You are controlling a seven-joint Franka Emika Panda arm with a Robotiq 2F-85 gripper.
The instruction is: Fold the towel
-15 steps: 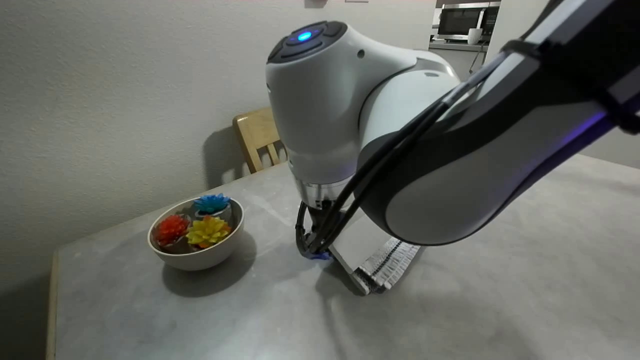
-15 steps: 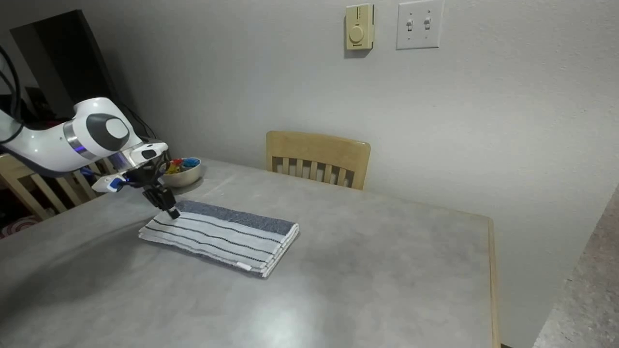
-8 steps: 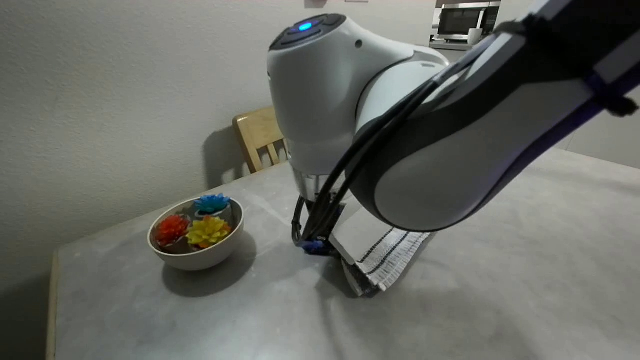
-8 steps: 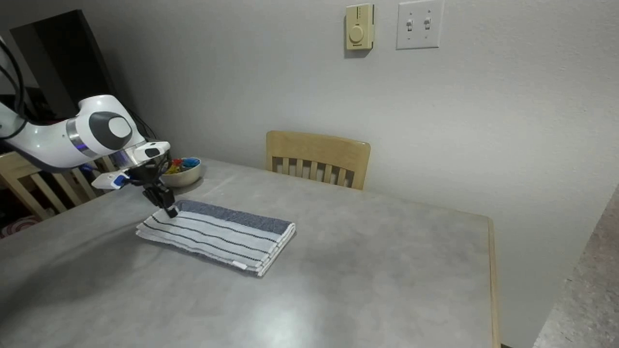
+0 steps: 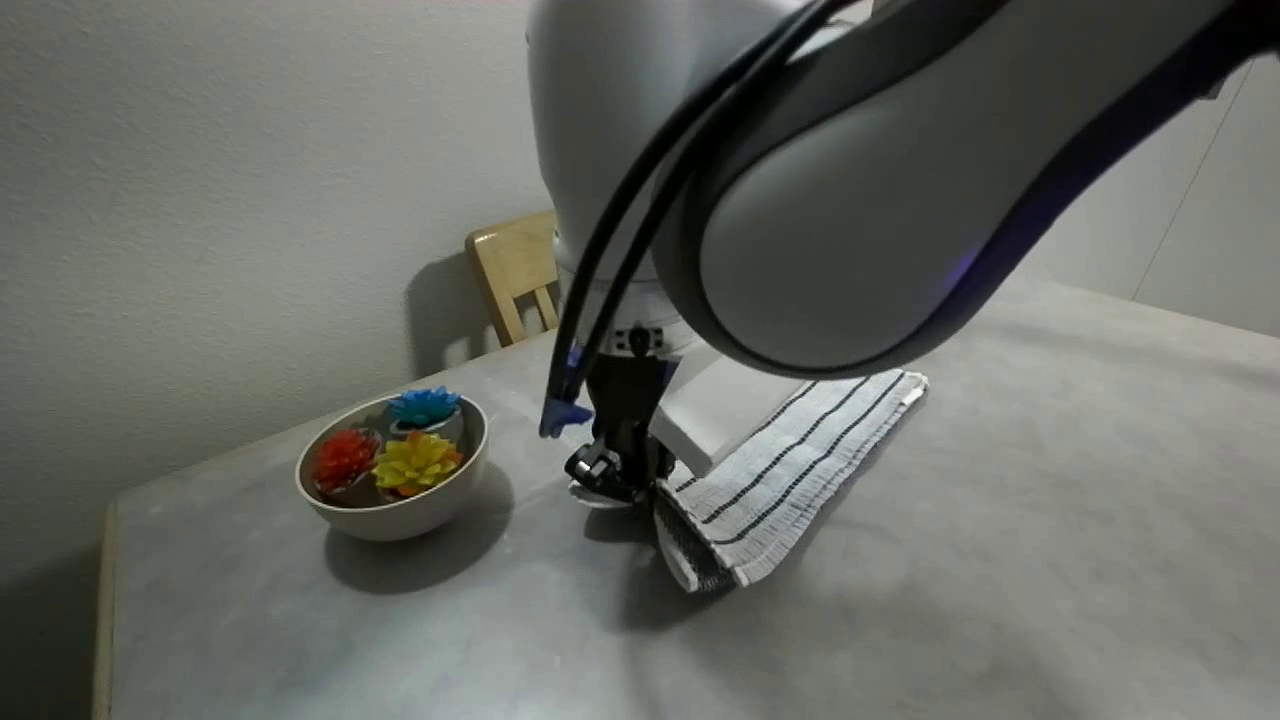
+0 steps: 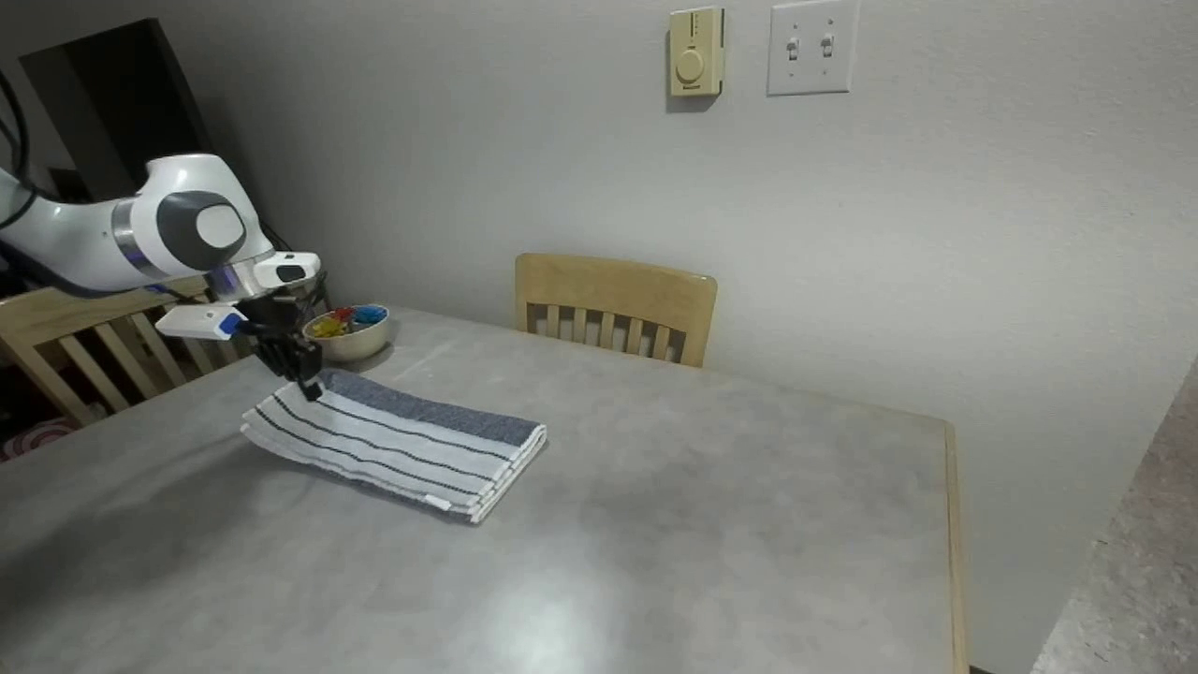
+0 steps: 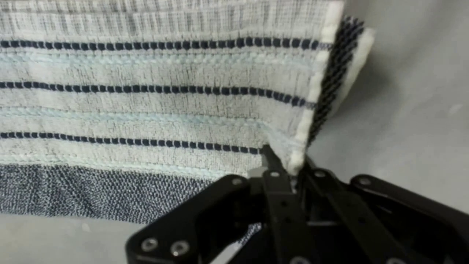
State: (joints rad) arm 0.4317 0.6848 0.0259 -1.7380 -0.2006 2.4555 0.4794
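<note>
Towel (image 6: 398,440) lies in layers on a grey table (image 6: 711,524), one short end raised, the gripper (image 7: 290,163) pinching its edge. Soft and light, it should sag and is unlikely to slip or tear; that short edge, taken through every layer, looks the surest hold. How many layers are caught is hidden; the arm (image 5: 830,250) blocks part of the towel in an exterior view.
</note>
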